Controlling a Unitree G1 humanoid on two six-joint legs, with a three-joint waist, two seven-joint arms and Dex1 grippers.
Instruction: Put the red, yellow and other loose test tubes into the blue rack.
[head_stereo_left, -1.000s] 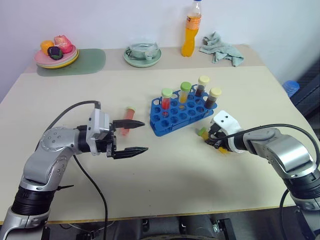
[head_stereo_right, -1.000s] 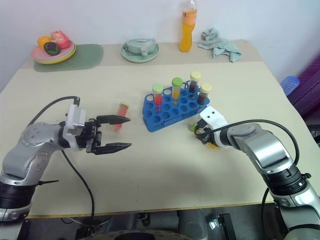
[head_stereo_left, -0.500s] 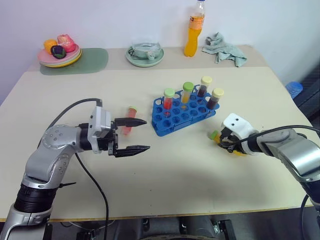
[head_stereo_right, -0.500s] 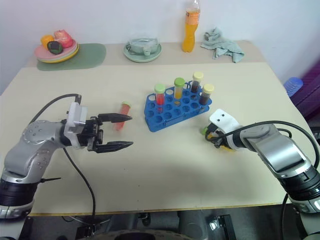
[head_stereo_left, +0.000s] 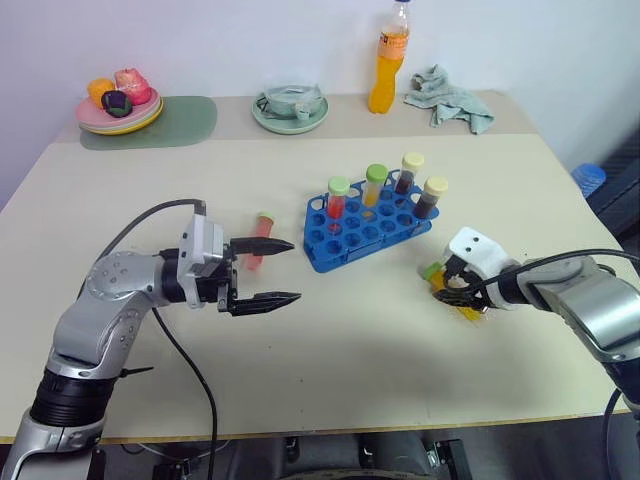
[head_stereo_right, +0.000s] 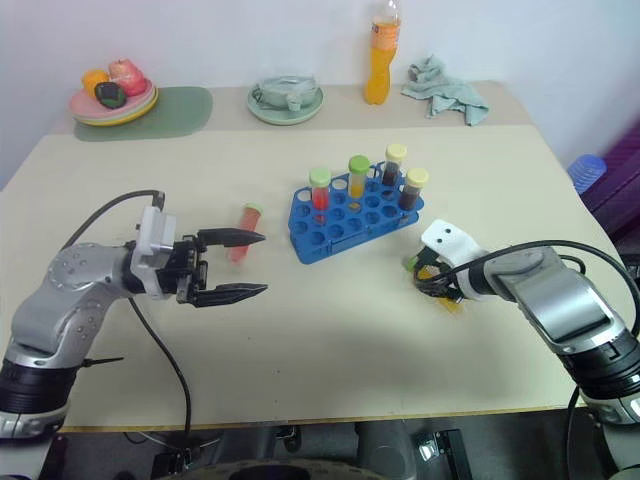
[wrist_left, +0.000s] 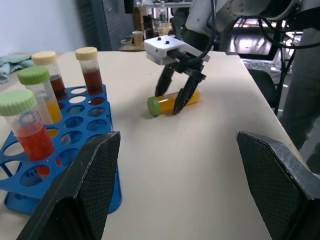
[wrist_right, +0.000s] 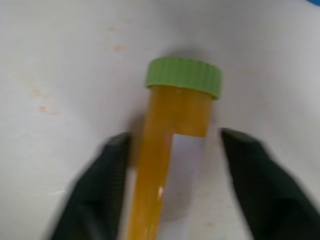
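My right gripper (wrist_left: 176, 95) has let its fingers spread since a second ago, when they were pinched tight, and my arm has drifted a little to my right, away from the blue rack (head_stereo_left: 366, 228). Now the two black fingers straddle the yellow tube (wrist_right: 167, 150) with clear gaps on both sides; the tube lies flat on the table (head_stereo_left: 350, 330), its green cap (wrist_right: 184, 76) pointing toward the rack, just beside the rack's near right corner. My left gripper (head_stereo_left: 268, 271) hangs level above the table with its fingers wide apart and empty, pointing toward the rack. Just behind its upper finger lies the red tube (head_stereo_left: 259, 239), flat on the table, near the rack's left end but apart from it. The rack itself holds four upright capped tubes, three along its back row and one farther forward at the right end. Farther back along the table edge sit a plate of toy food (head_stereo_left: 117, 108), a green dish (head_stereo_left: 290, 108), an orange bottle (head_stereo_left: 385, 65) and a crumpled cloth (head_stereo_left: 448, 95).
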